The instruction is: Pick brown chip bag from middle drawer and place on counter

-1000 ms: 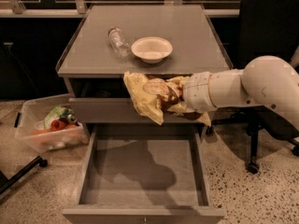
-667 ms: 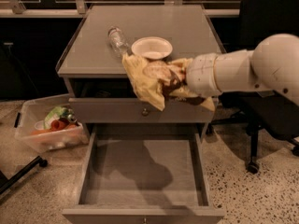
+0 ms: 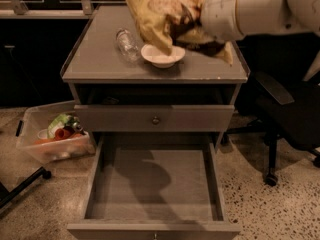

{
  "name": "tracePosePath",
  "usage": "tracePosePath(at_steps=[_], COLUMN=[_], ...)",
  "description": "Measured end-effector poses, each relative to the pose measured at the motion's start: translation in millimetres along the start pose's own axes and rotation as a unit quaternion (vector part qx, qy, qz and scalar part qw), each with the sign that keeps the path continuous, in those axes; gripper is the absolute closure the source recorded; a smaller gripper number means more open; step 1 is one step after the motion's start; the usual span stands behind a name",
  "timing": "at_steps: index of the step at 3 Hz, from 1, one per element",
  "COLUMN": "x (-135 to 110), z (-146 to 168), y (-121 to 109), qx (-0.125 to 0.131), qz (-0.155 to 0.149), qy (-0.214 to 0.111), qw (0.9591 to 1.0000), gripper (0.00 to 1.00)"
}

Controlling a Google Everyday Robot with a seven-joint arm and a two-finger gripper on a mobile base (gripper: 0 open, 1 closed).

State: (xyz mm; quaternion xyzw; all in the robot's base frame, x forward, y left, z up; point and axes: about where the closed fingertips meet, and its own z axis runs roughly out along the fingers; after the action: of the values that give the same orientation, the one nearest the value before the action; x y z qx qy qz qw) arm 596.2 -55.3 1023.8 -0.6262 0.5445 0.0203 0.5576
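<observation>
With the middle drawer (image 3: 155, 184) standing open and bare far below the white bowl (image 3: 162, 55), the pick looks done. The gripper (image 3: 189, 23), up-right of the bowl, is clamped on the brown chip bag (image 3: 152, 14), which hangs just above it. What is left is setting the bag on the counter (image 3: 95, 59) beside the bowl.

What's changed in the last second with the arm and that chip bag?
The gripper, shut on the brown chip bag, raised it from about counter level to over the counter; it now hangs over the white bowl. The bowl, the glass jar and the open middle drawer stayed put.
</observation>
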Motion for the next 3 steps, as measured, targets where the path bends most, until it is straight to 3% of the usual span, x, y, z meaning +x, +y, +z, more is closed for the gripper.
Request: tracePosePath(at_steps=[1,2,3], x=[5.3,47.0,92.0], z=[15.7,24.5,55.9], y=[-67.4,-125.1,-148.9], qx=[0.048,0.083,0.081], qz=[0.03,0.083,0.163], qy=[0.018,0.081,0.137], qw=[0.9982,0.9897,0.9738], gripper=[1.0,1.0,1.0])
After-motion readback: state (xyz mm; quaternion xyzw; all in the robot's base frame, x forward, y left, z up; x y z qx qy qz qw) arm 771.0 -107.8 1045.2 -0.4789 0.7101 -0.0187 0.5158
